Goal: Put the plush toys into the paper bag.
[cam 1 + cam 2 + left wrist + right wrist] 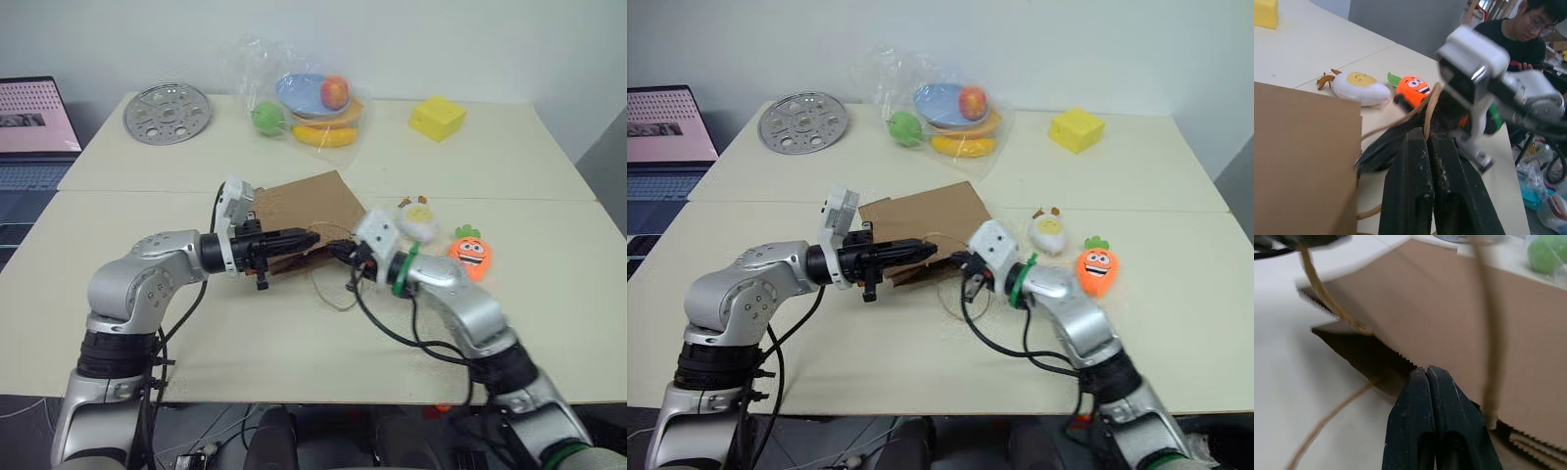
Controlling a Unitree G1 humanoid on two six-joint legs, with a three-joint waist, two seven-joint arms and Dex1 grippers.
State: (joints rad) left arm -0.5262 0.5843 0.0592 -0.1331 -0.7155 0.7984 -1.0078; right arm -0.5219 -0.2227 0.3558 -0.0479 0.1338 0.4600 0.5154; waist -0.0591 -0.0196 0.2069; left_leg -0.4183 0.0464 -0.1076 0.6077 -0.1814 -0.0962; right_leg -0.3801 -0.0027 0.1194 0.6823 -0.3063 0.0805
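The brown paper bag [304, 211] lies flat in the middle of the table, its mouth toward me. My left gripper [312, 238] points sideways at the mouth and is shut on one twine handle [1426, 110], lifting it. My right gripper [333, 250] comes in from the other side, shut, its tips [1427, 369] at the bag's serrated mouth edge; I cannot see whether it pinches anything. The second handle loop [333, 289] trails on the table. The white egg plush [419, 221] and the orange carrot plush [471, 253] lie on the table just right of the bag.
A yellow block [438, 117], a clear plastic bag of toy fruit [309, 98] and a round metal disc [168, 113] sit at the back. A laptop [34, 127] stands far left. A person [1518, 29] sits beyond the table's right end.
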